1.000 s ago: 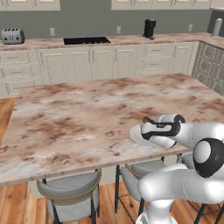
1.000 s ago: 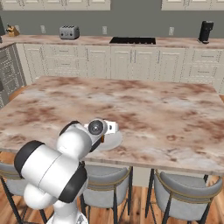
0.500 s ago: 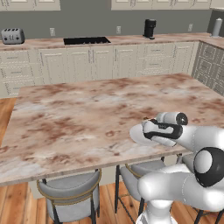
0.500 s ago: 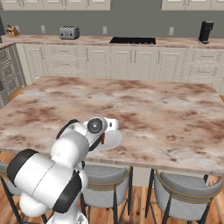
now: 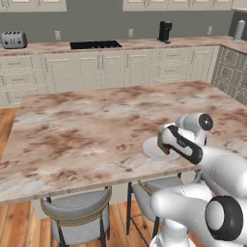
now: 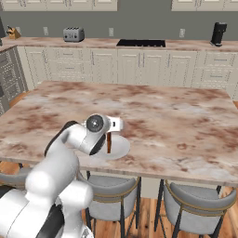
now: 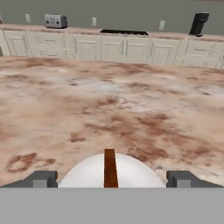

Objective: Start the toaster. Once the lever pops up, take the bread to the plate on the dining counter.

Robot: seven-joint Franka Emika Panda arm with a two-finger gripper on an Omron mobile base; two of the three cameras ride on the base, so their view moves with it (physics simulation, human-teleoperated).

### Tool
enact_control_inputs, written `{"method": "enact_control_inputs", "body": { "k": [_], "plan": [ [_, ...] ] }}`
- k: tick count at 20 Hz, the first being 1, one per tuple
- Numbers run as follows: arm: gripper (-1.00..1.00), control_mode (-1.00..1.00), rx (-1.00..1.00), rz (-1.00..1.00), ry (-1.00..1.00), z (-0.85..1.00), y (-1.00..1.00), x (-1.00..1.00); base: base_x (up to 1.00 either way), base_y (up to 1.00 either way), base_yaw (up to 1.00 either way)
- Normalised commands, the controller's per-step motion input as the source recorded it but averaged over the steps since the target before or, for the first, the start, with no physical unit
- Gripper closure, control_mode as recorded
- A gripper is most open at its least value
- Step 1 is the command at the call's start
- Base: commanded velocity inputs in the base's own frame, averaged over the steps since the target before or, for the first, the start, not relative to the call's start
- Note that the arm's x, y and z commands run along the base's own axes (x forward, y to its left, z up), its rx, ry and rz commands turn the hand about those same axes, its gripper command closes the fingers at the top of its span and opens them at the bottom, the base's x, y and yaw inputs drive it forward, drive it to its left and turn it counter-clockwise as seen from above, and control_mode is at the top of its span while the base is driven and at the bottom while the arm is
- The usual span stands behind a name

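The pincer (image 7: pixel 111 179) stands spread wide, its two small dark tips at either side of the hand view with nothing pinched between them. The bread (image 7: pixel 110 168) is on the plate (image 7: pixel 83 175), seen edge-on as a thin upright orange-brown strip midway between the tips and apart from both. The right base view shows the same slice (image 6: pixel 109 142) as a dark narrow bar standing on the round, plain white plate (image 6: pixel 118 149), just under the hand. In the left base view the plate (image 5: pixel 150 147) shows as a smooth white disc partly covered by the pincer (image 5: pixel 166 144), near the tabletop's front edge. The tabletop (image 5: pixel 87 130) is a large rectangular slab of pinkish-brown and cream veined marble. The arm (image 6: pixel 69 153) is glossy white with dark joints; it rises from below the front edge, bends at a rounded elbow and reaches low and nearly level over the rim, the hand pointing across the slab toward the far wall. Grey cushioned stools (image 5: pixel 77 212) with thin dark legs sit beneath the edge. Far off, on the long worktop with cream cabinets, the boxy silver-grey toaster (image 6: pixel 73 34) stands well apart from the plate, with a flat black cooktop (image 6: pixel 141 43) and a dark coffee maker (image 6: pixel 218 33) further along.
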Motion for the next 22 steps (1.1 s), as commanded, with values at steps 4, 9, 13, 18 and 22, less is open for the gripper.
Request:
{"method": "enact_control_inputs", "body": {
  "k": [4, 9, 13, 18, 22],
  "plan": [
    [-1.0, -1.0, 0.0, 0.0, 0.16, 0.79, 0.0, -0.57, 0.0, 0.0, 0.0],
    [-1.0, -1.0, 0.0, 0.0, 0.17, 0.77, 0.0, -0.62, 0.0, 0.0, 0.0],
    [-1.0, -1.0, 0.0, 0.0, 0.14, 0.61, 0.01, -0.69, 0.0, 0.0, 0.0],
    [-1.0, -1.0, -0.01, -0.03, 0.06, 0.47, 0.07, -0.88, 0.0, 0.0, 0.0],
    [-1.0, -1.0, 0.0, -0.09, 0.02, 0.1, 0.23, -0.88, 0.0, 0.0, 0.0]
  ]
}}
